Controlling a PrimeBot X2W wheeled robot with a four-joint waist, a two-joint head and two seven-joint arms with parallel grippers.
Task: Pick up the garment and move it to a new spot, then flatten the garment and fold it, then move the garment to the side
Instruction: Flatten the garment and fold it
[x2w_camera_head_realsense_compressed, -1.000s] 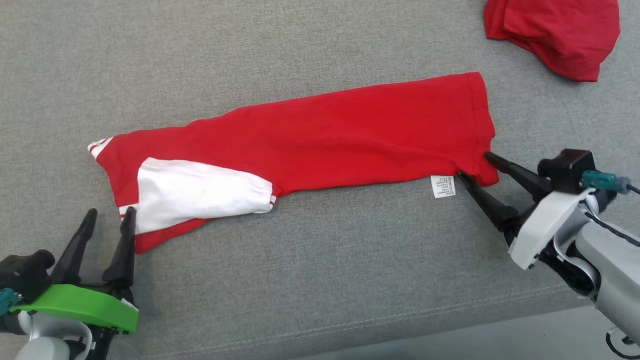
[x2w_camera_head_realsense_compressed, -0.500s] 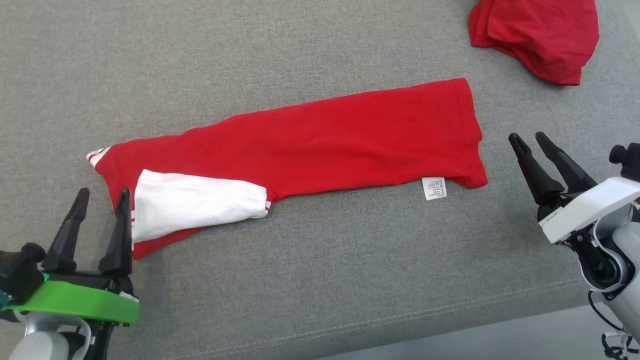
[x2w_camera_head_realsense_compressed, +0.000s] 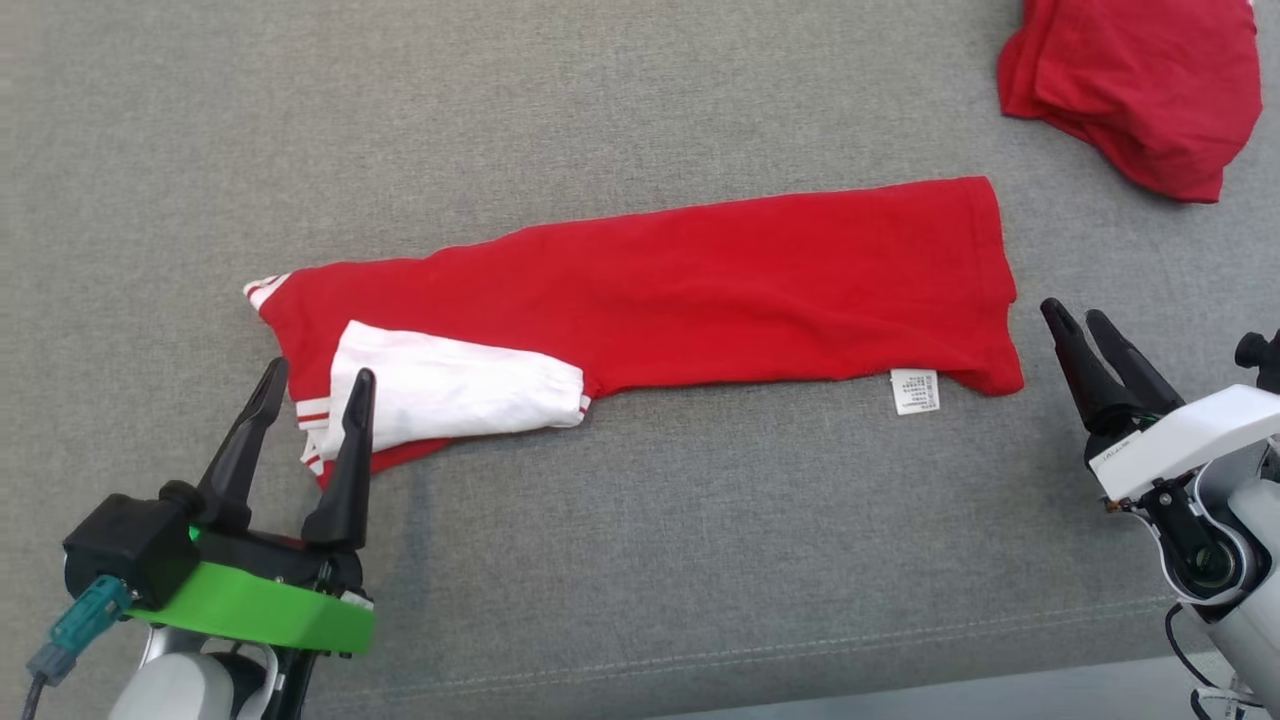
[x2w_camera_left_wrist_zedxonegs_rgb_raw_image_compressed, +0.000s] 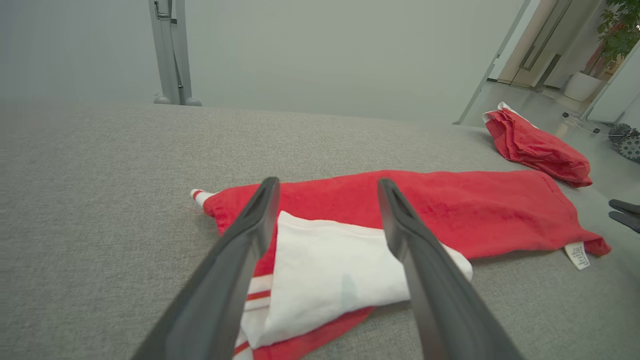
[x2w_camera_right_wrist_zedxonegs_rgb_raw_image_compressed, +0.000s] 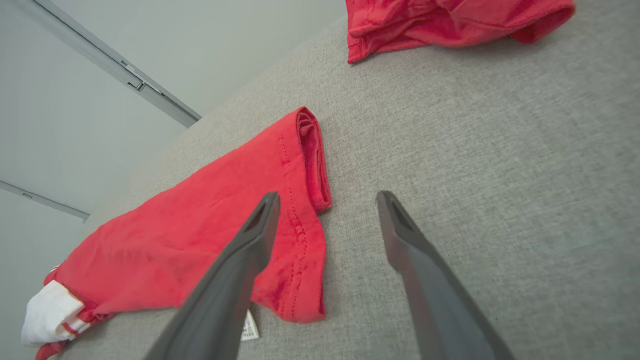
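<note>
Both my pincers stand wide and hold nothing; the garment (x2w_camera_head_realsense_compressed: 700, 290) lies as a long red strip on the grey cushion (x2w_camera_head_realsense_compressed: 600, 100), stretched between them; its white sleeve (x2w_camera_head_realsense_compressed: 450, 390) end sits just ahead of my left pincer (x2w_camera_head_realsense_compressed: 320, 372), under the spread tips; its hemmed end lies just beside my right pincer (x2w_camera_head_realsense_compressed: 1072, 312), apart from it; I judge the fold half done; the next move calls for pinching one end and carrying it over the other.

Bare grey cushion (x2w_camera_head_realsense_compressed: 640, 560) around garment (x2w_camera_head_realsense_compressed: 720, 280)
</note>
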